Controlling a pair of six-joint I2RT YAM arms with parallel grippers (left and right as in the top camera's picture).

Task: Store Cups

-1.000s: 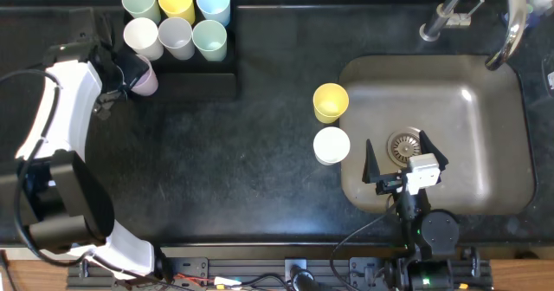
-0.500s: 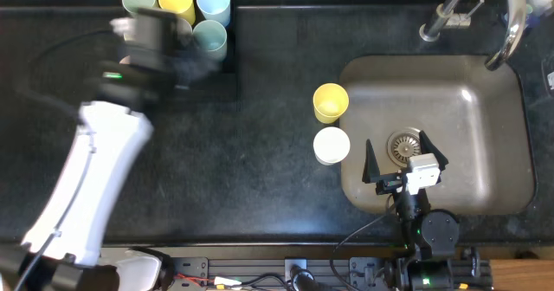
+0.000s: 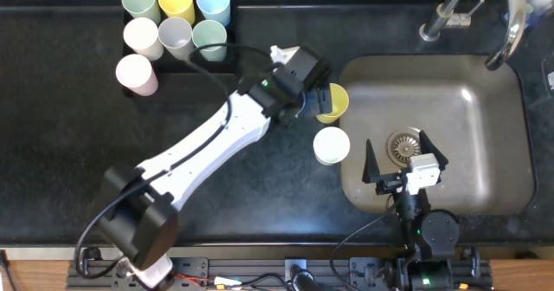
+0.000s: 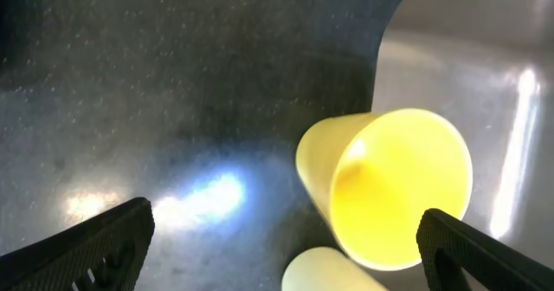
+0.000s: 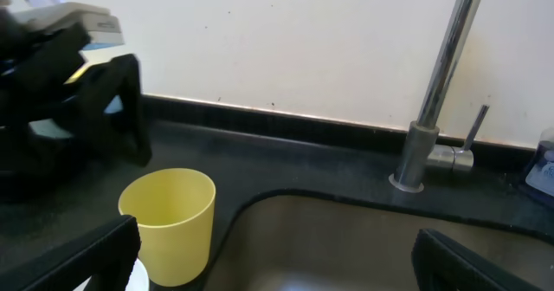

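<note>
The yellow cup (image 3: 335, 103) stands upright on the table (image 3: 242, 178), mouth up, just beside the left rim of the sink (image 3: 485, 83) and about midway between the table's back and front edges. Its long axis is vertical, as the right wrist view confirms (image 5: 170, 222), so a grasp from the side would meet its wall, not its rim.

A white cup (image 3: 331, 145) stands just beside it on the side toward the front edge. The two are very close, perhaps touching.

The left gripper (image 3: 310, 100) is at the yellow cup's left side, the side away from the sink. That arm reaches across from the table's front-left corner. In its own wrist view the left gripper (image 4: 286, 213) is spread wide and holds nothing. The yellow cup (image 4: 389, 183) lies ahead in the gap, nearer one finger than the other, and the white cup's lower part shows close by.

The right gripper (image 3: 401, 152) hangs over the sink near the front edge, also spread and empty. It is farther from the yellow cup than the left one.

By my reading, the left arm is the one placed to take this cup. The move probably calls for centring on the wall and advancing toward the sink without nudging the white cup.

The holder (image 3: 216, 85) with six cups sits at the table's back-left corner. A pink cup (image 3: 137, 74) stands at its left end.
</note>
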